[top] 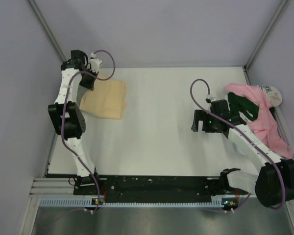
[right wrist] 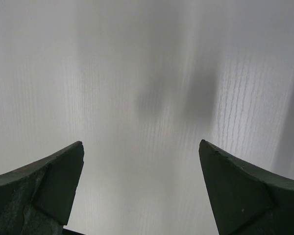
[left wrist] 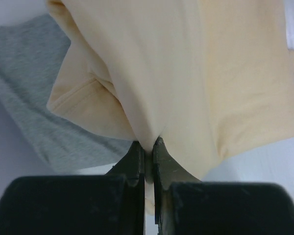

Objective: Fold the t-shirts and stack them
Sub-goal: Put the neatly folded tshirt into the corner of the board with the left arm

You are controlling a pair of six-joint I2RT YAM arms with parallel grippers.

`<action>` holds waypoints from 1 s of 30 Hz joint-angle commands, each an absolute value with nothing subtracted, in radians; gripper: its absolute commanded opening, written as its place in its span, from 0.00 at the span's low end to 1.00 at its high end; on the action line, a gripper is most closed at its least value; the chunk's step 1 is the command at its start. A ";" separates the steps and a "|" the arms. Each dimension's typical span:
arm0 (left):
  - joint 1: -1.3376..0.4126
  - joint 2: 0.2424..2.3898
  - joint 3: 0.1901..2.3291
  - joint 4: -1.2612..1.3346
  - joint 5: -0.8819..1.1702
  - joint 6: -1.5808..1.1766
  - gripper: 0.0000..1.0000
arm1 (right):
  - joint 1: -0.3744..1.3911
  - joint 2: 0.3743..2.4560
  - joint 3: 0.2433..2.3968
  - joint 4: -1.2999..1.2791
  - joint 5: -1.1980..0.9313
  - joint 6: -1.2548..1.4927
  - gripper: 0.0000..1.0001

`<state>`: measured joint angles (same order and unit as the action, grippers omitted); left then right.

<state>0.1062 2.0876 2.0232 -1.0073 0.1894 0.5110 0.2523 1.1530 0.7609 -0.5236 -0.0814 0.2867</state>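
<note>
Two left fingers (left wrist: 135,164) pinch yellow shirt (left wrist: 186,73); pink shirt (top: 269,128) perhaps in basket (top: 282,125).

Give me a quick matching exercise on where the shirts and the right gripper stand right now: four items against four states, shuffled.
Items
1. pale yellow t-shirt
2. grey t-shirt
3. pink t-shirt
4. right gripper

States
A. open over the bare table
B. heaped at the table's right edge
C. pinched in the shut left gripper
D. partly covered by another shirt

Pairs: 1-C, 2-D, 3-B, 4-A
</note>
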 commanded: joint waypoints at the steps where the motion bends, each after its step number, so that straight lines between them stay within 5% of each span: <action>1: 0.112 2.109 2.144 -0.957 0.011 0.577 0.00 | 0.247 1.154 0.764 -0.520 -0.057 0.264 0.99; 8: 0.133 2.065 2.180 -0.891 -0.132 0.640 0.00 | 0.247 1.154 0.767 -0.522 -0.048 0.259 0.99; 30: 0.201 2.011 2.204 -0.842 -0.084 0.672 0.00 | 0.247 1.164 0.770 -0.525 -0.041 0.250 0.99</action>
